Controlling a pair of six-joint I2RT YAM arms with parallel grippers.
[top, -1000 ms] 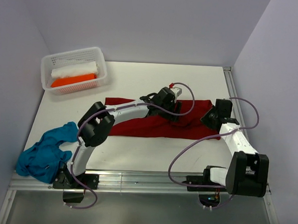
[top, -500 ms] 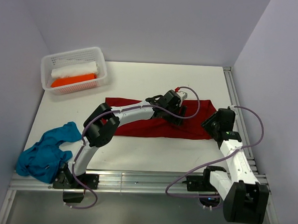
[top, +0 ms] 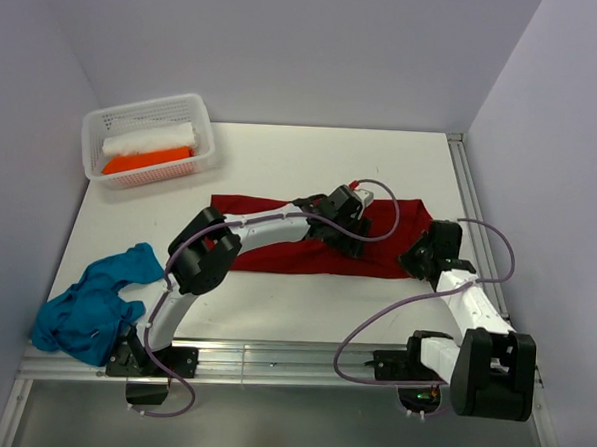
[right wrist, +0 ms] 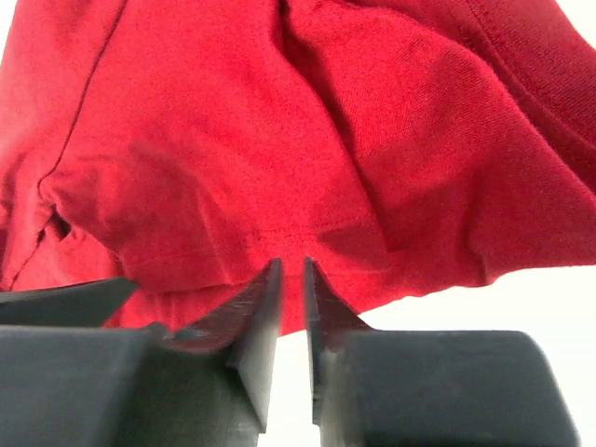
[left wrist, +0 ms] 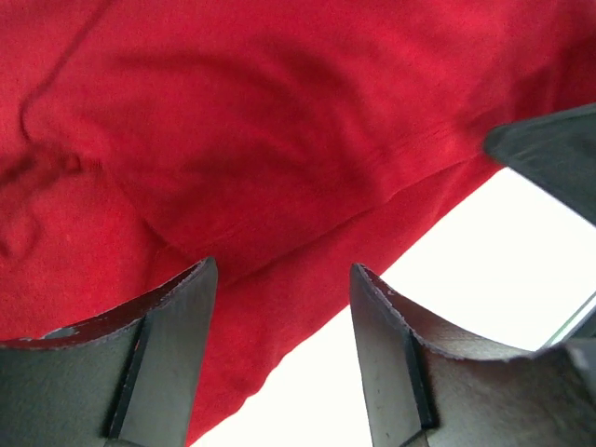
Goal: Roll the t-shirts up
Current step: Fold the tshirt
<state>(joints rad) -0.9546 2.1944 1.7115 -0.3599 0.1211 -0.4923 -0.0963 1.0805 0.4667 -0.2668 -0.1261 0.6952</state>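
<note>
Left arm (top: 269, 222) stretches rightward across the dark red t-shirt (top: 277, 254) at centre frame, left gripper (left wrist: 284, 279) open above the cloth. The right gripper (right wrist: 292, 270), pinched nearly closed, sits at the shirt's lower-right hem. Bare tabletop (top: 304, 304) lies below; teal t-shirt (top: 89, 308) lower left.

Arm links (top: 264, 222): showing white shells, bulky black joints
Cables (top: 339, 338): looping purple-grey, thin
Fingers (left wrist: 168, 372): appearing dark grey, wedge-shaped, wearing scuffed pale edges
</note>
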